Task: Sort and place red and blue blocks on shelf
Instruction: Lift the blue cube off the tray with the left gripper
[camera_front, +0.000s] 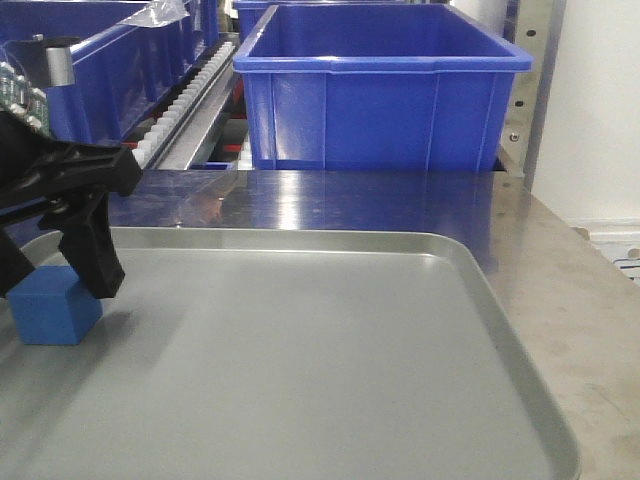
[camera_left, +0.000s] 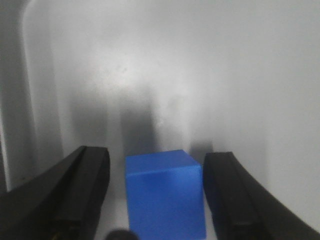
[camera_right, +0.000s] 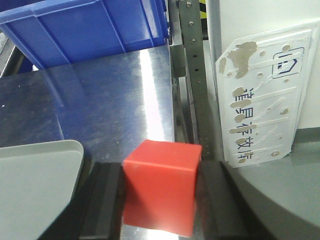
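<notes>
At the far left of the front view, the left tool (camera_front: 57, 285) reaches down onto the one grey tray (camera_front: 330, 380). Its two black fingers (camera_left: 82, 190) stand open, astride the single blue cube (camera_front: 55, 308). The left wrist view shows a gap on each side of the cube, which rests on the tray near its left edge.

Behind the tray, the steel worktop (camera_front: 330, 200) runs back to the shelf (camera_front: 525, 100). Three blue tubs can be made out there. One tub (camera_front: 110, 70) sits at the left beside a white roller track (camera_front: 185, 95). One large tub (camera_front: 380, 100) sits in the middle, with the rim of another (camera_front: 262, 10) behind it.

In the right wrist view, the right tool (camera_right: 162, 200) is closed on the single red cube (camera_right: 160, 185), with both fingers pressed against its sides. The cube sits over the worktop, between the tray's rounded corner and a perforated upright (camera_right: 192, 65). It is held clear of the surface.
</notes>
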